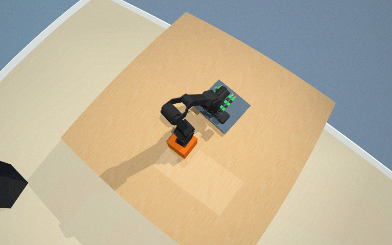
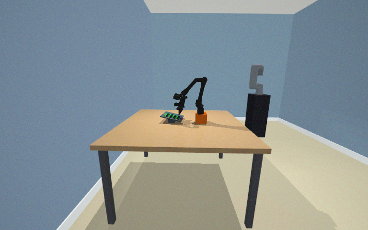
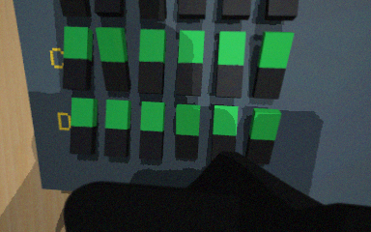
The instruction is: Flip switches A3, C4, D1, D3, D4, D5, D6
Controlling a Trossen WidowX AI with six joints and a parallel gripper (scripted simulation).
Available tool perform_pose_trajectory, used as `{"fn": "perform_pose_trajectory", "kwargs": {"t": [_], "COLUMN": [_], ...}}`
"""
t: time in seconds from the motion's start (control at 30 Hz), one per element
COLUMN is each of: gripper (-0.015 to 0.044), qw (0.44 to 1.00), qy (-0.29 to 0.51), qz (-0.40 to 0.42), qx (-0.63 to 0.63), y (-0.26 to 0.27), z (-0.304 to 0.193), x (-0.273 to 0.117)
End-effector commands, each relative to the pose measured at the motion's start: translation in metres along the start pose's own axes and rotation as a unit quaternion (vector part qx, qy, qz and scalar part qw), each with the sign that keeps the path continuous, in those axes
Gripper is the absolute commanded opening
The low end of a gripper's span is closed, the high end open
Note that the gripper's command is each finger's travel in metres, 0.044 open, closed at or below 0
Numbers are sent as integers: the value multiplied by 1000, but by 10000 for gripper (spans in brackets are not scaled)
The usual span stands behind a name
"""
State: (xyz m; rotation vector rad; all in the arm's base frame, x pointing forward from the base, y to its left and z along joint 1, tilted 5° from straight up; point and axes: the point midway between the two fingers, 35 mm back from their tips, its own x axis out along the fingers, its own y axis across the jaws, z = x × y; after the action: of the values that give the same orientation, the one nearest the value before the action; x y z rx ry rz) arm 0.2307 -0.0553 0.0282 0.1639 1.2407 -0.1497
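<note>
gripper (image 3: 227, 166) clenched empty over row d, stiff rocker switches (image 3: 225, 127) want a firm push on the raised end.

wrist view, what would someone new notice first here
Two rows of switches, each half bright green and half black, fill the grey panel, with yellow row letters at its left edge. The black gripper, shut on nothing, looms at the bottom just below the nearer row's right-hand switches.
</note>
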Motion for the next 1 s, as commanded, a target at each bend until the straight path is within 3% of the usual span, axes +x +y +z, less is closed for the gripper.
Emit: {"fn": "perform_pose_trajectory", "kwargs": {"t": [0.0,0.97], "gripper": [0,0], "qw": [1000,1000], "qy": [4,4], "qz": [2,2], "qx": [-1,-1], "y": [1,1], "z": [-3,-4], "x": [7,14]}}
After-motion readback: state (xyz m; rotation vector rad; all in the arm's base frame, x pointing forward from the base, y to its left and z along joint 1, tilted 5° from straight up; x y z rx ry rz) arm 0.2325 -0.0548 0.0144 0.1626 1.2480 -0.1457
